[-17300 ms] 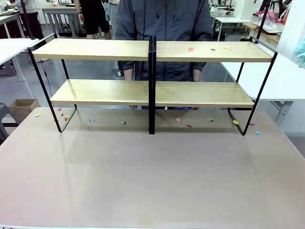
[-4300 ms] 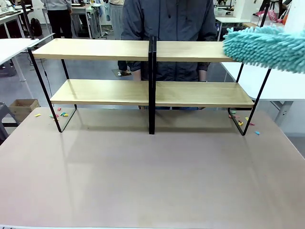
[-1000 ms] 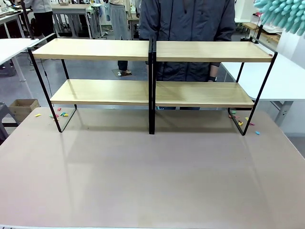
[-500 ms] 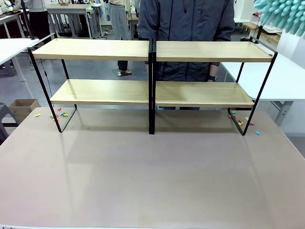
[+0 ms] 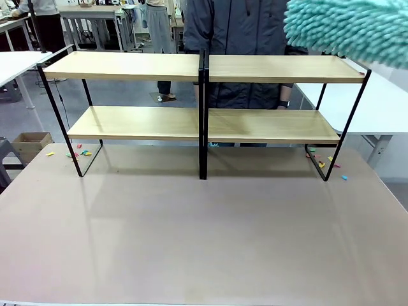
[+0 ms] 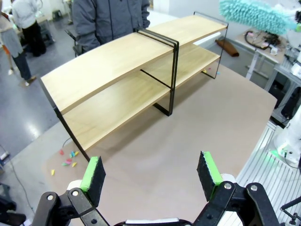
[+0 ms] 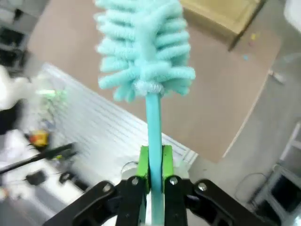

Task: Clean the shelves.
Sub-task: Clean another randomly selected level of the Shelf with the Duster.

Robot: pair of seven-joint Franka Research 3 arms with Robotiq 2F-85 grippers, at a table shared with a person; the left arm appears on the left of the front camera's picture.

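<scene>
While the shelves (image 5: 204, 70) stand at the far side of the brown table (image 5: 204, 236), all four boards look bare and wiped. A teal duster (image 5: 347, 29), half a second ago only a tip in the upper right corner, now sweeps in above the right top board. The right gripper (image 7: 154, 162) clamps its thin handle; the left gripper (image 6: 151, 172) hangs wide and empty. Coloured scraps (image 5: 80, 153) lie beside the frame's feet, so the wiping seems done.
</scene>
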